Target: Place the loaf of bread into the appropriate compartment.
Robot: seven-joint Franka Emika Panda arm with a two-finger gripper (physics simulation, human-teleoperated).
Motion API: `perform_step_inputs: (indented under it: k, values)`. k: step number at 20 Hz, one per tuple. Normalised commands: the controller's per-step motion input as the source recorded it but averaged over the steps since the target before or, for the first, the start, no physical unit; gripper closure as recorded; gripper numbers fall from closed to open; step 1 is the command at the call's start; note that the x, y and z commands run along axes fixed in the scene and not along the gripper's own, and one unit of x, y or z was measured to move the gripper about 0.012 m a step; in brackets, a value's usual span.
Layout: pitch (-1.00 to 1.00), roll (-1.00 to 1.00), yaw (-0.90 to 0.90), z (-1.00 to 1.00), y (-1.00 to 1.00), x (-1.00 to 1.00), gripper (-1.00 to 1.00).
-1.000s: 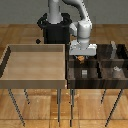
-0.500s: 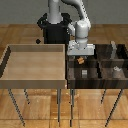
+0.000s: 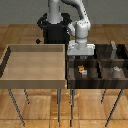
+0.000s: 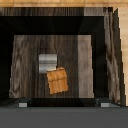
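The loaf of bread [image 4: 57, 80] lies on the floor of the compartment [image 4: 30, 70], a dark striped wooden cell of the four-cell bin [image 3: 121, 84]. In the wrist view the loaf sits at about 5 o'clock from the small grey cube [image 4: 48, 62], touching it or just beside it; which of the two cannot be told. The cube appears to mark this cell as the correct one, so the placing step is judged complete or nearly so.

The claw [image 3: 80, 59] hangs above the same cell with its jaws spread and nothing between them. In the wrist view only the two fingertips [image 4: 23, 104] show at the frame edge, well apart, with the loaf clear of both. This posture suits a release from above: the loaf drops inside the cell walls and cannot roll out.

The exterior view shows what the wrist view cannot: the arm standing over the bin, the large light tray [image 3: 15, 80] at 9 o'clock from the bin, and a whitish lump [image 3: 116, 70] in a neighbouring cell at 3 o'clock. There the loaf [image 3: 81, 70] is only a small orange speck. The wrist view alone shows how loaf and cube lie together
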Motion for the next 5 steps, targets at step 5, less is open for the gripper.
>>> perform_step_inputs:
  k: [5]
  values:
    - [0.0, 0.0, 0.0, 0.0, -0.2, 0.0, -1.0]
